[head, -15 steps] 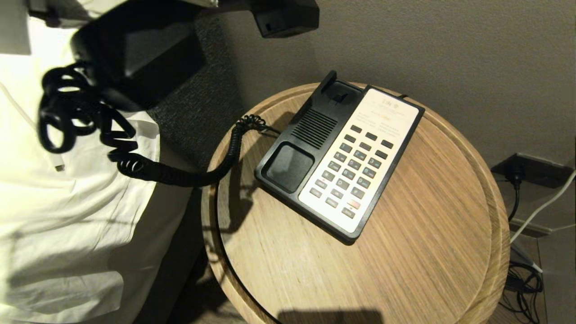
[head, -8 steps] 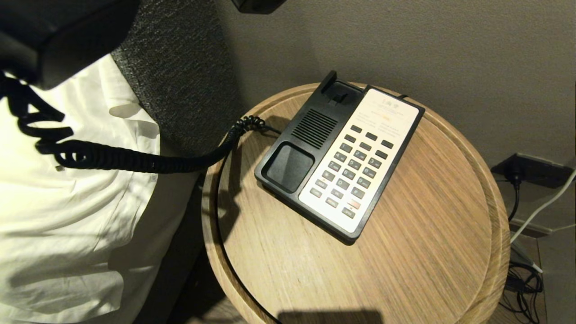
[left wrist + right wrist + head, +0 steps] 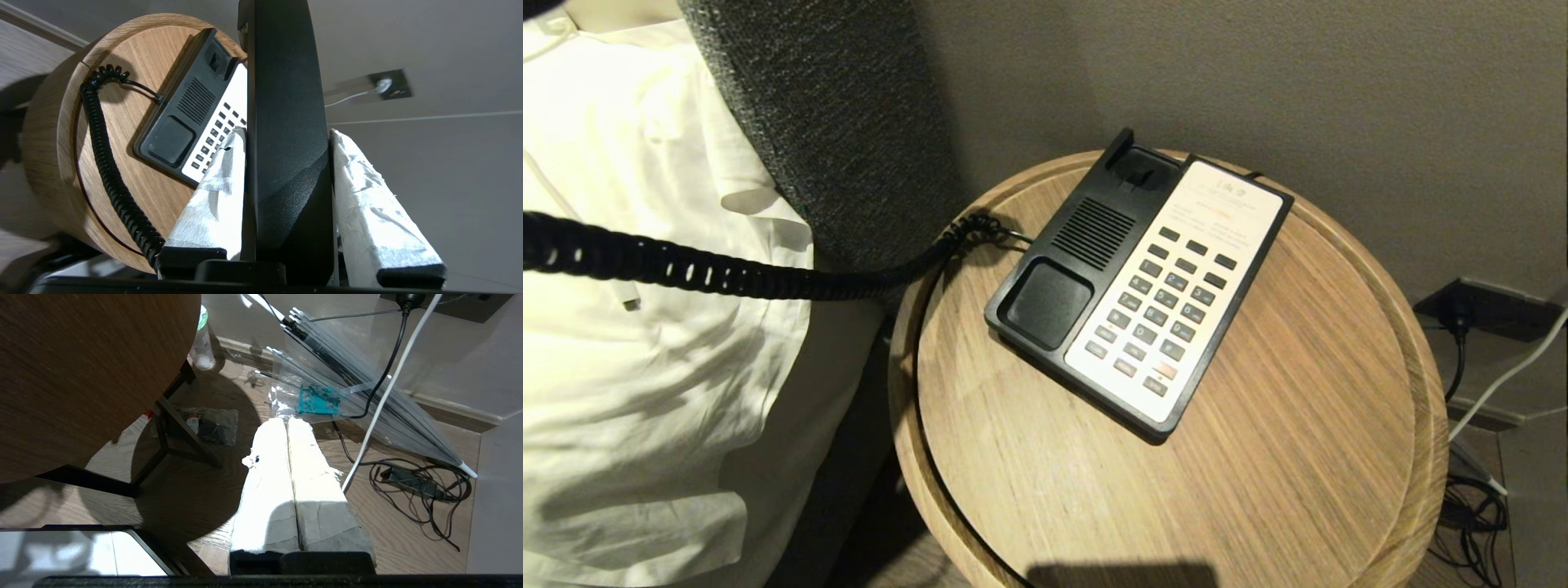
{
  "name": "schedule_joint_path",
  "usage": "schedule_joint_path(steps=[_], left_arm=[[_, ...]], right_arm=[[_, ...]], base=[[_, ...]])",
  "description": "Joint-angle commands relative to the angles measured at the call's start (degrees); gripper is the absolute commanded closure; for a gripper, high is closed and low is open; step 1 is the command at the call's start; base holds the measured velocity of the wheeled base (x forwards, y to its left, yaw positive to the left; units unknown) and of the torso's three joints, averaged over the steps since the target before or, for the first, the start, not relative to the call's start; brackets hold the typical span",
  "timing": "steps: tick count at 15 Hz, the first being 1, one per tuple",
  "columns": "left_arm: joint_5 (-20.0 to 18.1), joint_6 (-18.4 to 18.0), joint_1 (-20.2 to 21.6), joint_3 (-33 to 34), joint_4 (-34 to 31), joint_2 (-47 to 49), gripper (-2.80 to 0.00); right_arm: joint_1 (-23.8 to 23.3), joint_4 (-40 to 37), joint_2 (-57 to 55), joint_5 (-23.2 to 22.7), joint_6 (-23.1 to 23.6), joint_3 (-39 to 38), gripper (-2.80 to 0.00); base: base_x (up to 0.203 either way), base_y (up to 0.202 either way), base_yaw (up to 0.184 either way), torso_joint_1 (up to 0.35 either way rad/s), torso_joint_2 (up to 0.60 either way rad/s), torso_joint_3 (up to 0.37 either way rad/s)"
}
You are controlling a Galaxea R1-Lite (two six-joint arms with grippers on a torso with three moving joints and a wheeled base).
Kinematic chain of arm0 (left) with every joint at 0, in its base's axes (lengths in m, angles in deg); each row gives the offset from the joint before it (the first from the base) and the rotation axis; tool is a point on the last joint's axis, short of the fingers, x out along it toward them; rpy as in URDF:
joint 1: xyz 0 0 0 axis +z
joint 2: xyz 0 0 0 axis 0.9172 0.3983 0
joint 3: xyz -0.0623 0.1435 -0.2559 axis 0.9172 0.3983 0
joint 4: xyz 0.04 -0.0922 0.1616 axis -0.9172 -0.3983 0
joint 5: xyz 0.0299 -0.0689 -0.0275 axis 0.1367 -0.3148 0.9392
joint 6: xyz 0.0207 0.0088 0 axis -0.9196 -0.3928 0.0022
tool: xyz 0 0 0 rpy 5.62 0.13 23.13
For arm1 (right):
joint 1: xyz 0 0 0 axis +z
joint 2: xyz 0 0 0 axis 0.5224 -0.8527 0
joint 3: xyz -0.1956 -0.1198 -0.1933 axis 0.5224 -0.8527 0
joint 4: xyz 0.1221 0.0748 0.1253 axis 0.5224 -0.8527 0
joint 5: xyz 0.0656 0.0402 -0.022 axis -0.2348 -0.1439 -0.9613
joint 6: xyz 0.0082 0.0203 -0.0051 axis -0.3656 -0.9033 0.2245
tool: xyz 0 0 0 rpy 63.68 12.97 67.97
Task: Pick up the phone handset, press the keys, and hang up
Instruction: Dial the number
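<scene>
The round wooden table (image 3: 1258, 457) fills my head view, and on it the phone base (image 3: 1139, 286) sits with its cradle bare, so the first step looks done: the phone handset (image 3: 286, 134) is off the base and in my left claw (image 3: 286, 141). Pressing the keys and hanging up are, by my judgement, both left to do; nothing is near the keypad (image 3: 1168, 310), and I see no sign that any key has been touched.

From the head I cannot see the handset or either of my claws at all. All that view gives me is the coiled cord (image 3: 727, 278), pulled out long from the base's side, across the white bedding (image 3: 645, 392) and off the picture's left edge, so the handset is held well apart from the base on my left.

My left wrist view supplies what is missing there: my two white-wrapped fingers (image 3: 212, 192) are clamped on the handset's black middle, one on each flank, with the base and table beyond it.

My right wrist view shows the right claw (image 3: 288, 422) with its fingers pressed together on nothing, hanging low beside the table over the wooden floor (image 3: 388, 539), where loose cables (image 3: 416, 486) lie; that arm is idle
</scene>
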Motion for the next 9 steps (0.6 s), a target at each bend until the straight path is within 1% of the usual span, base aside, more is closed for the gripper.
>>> schedule_joint_path(steps=[1,3,5,7,9], left_arm=[[0.0,1.0,0.1,0.5,-0.2,-2.0,0.0],[0.1,2.1,0.1,2.4,-0.2,-3.2,0.0],[0.1,3.0,0.1,3.8,1.3,-4.0,0.0],[0.1,3.1,0.1,5.9,2.8,-4.5,0.0],[0.1,3.1,0.1,6.3,3.6,-4.7,0.0]], right_arm=[[0.0,0.0,0.0,-0.1,0.0,0.0,0.0],[0.0,0.0,0.0,0.0,0.0,0.0,0.0],[0.0,0.0,0.0,0.0,0.0,0.0,0.0],[0.0,0.0,0.0,0.0,0.0,0.0,0.0],[0.0,0.0,0.0,-0.1,0.0,0.0,0.0]], base=[[0.0,0.0,0.0,0.0,0.0,0.0],[0.0,0.0,0.0,0.0,0.0,0.0],[0.0,0.0,0.0,0.0,0.0,0.0],[0.0,0.0,0.0,0.0,0.0,0.0],[0.0,0.0,0.0,0.0,0.0,0.0]])
